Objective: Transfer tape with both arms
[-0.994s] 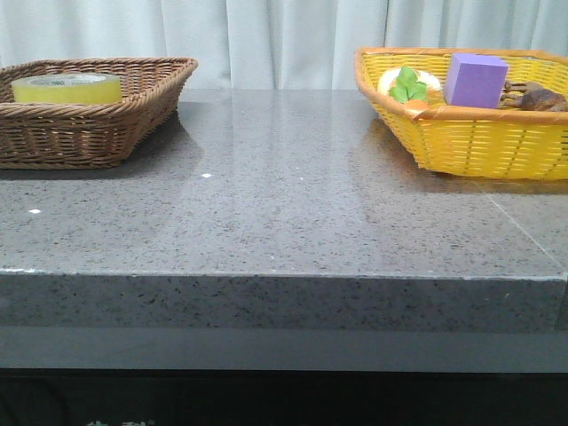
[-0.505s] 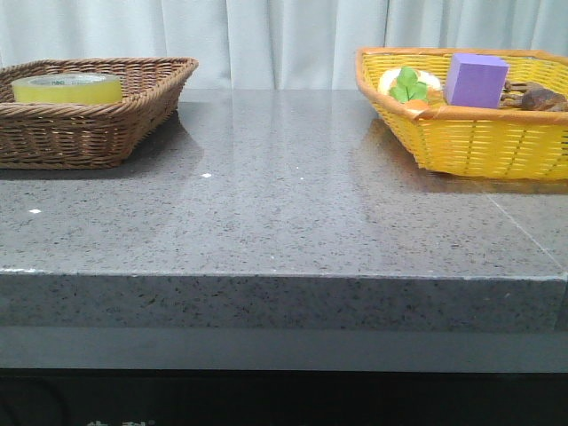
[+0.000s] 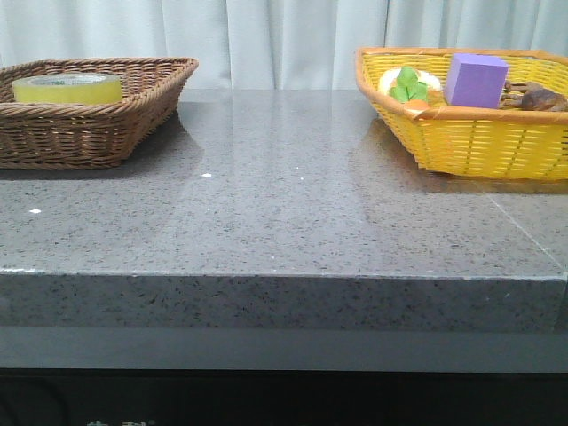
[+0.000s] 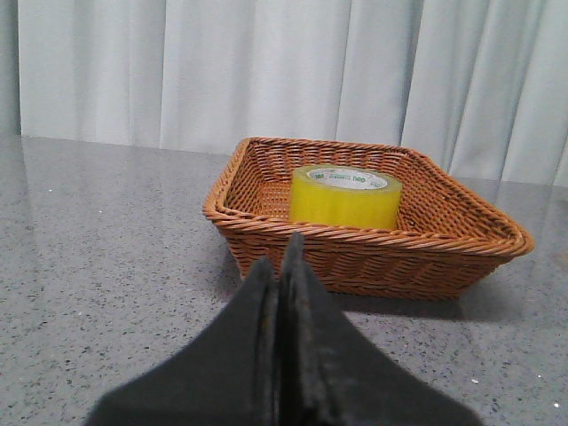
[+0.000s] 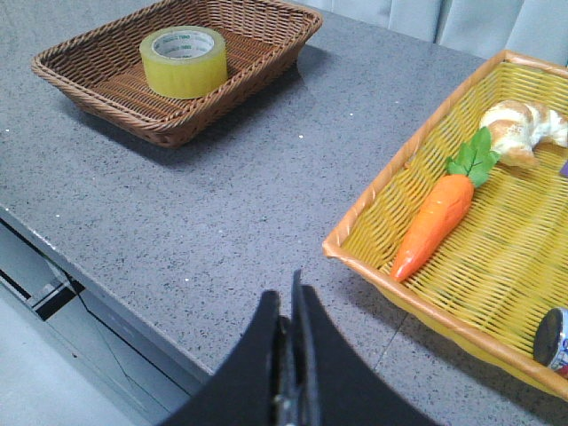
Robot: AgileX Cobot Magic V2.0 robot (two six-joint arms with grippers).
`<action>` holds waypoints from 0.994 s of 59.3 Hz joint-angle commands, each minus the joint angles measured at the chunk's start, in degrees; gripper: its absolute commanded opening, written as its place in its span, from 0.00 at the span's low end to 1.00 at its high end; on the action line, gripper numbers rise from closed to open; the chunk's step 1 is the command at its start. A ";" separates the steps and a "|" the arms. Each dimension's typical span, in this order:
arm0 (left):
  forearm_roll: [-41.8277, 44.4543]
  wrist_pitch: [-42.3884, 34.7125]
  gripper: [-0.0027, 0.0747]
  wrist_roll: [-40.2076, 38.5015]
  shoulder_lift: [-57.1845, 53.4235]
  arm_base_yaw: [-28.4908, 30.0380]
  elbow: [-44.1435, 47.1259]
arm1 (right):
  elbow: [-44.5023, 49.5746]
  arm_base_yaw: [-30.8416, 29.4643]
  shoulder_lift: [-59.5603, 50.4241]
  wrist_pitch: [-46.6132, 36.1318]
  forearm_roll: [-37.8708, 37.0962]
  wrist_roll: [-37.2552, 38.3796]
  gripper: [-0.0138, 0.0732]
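The tape (image 3: 67, 88), a yellow roll with a white core and green lettering, lies flat in the brown wicker basket (image 3: 133, 111) at the table's far left. It also shows in the left wrist view (image 4: 345, 195) and the right wrist view (image 5: 184, 60). My left gripper (image 4: 282, 257) is shut and empty, low over the table just short of the brown basket (image 4: 373, 262). My right gripper (image 5: 287, 297) is shut and empty, above the table's front edge beside the yellow basket (image 5: 373, 257). Neither gripper shows in the front view.
A yellow basket (image 3: 470, 142) at the far right holds a purple block (image 3: 475, 80), a toy carrot (image 5: 437, 222), a bread roll (image 5: 519, 129) and a small can (image 5: 555, 342). Grey stone table (image 3: 284, 213) lies between the baskets. White curtain behind.
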 commanded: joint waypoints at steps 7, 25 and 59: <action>-0.60 -4.67 0.01 -0.56 -0.94 0.08 0.38 | -1.35 -0.39 0.13 -4.34 0.51 -0.38 0.08; -0.60 -4.67 0.01 -0.56 -0.94 0.08 0.38 | 1.30 -2.25 -1.24 -6.71 0.50 -0.38 0.08; -0.60 -4.67 0.01 -0.56 -0.94 0.08 0.38 | 33.04 -18.85 -23.57 -37.90 2.11 -0.38 0.08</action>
